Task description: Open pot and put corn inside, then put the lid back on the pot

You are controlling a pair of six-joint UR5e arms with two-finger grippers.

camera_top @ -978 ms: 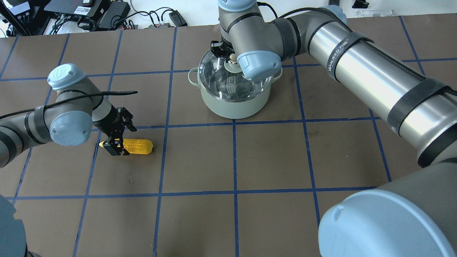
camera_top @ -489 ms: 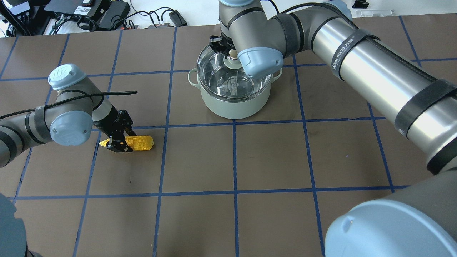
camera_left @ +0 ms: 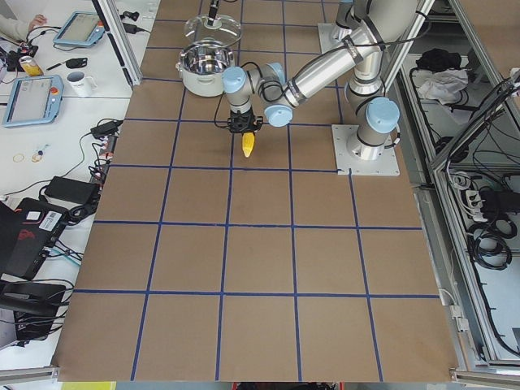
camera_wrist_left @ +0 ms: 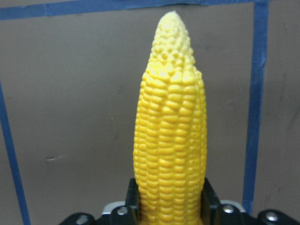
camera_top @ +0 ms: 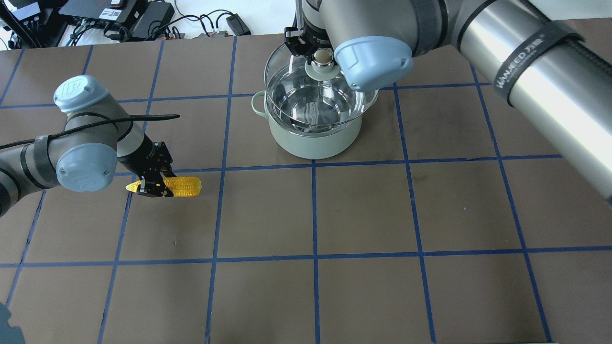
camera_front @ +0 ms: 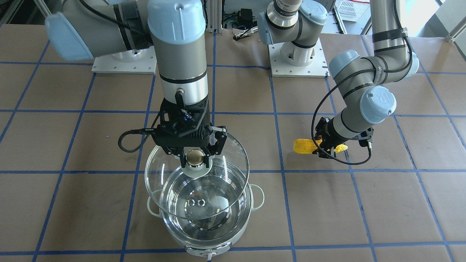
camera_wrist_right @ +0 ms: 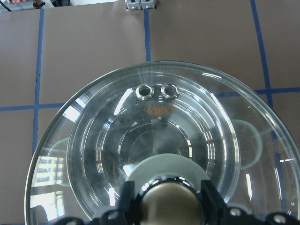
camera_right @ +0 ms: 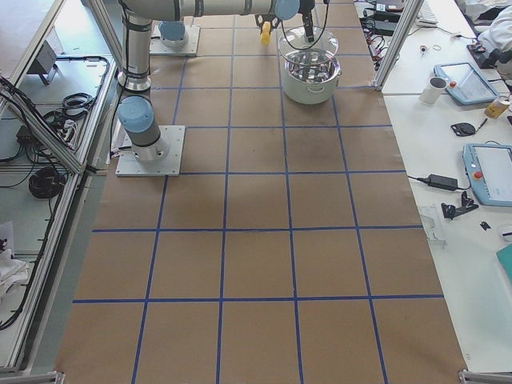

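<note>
The mint-green pot (camera_top: 313,138) stands at the table's far middle; it also shows in the front view (camera_front: 207,240). My right gripper (camera_top: 322,57) is shut on the gold knob (camera_front: 194,157) of the clear glass lid (camera_front: 233,156) and holds the lid tilted above the pot, clear of its rim. In the right wrist view the knob (camera_wrist_right: 171,206) sits between the fingers, with the lid's vent rings (camera_wrist_right: 157,91) and the pot's steel inside below. My left gripper (camera_top: 152,184) is shut on the yellow corn (camera_top: 184,186), held lengthwise just above the table at the left; the corn fills the left wrist view (camera_wrist_left: 169,154).
The brown table carries a blue tape grid (camera_top: 313,210). Cables and power bricks (camera_top: 134,19) lie past the far edge. The right arm's big links (camera_top: 502,52) hang over the far right of the table.
My right gripper has lifted the lid off the pot and moved it up and away. My left gripper has closed on the corn and raised it slightly.
</note>
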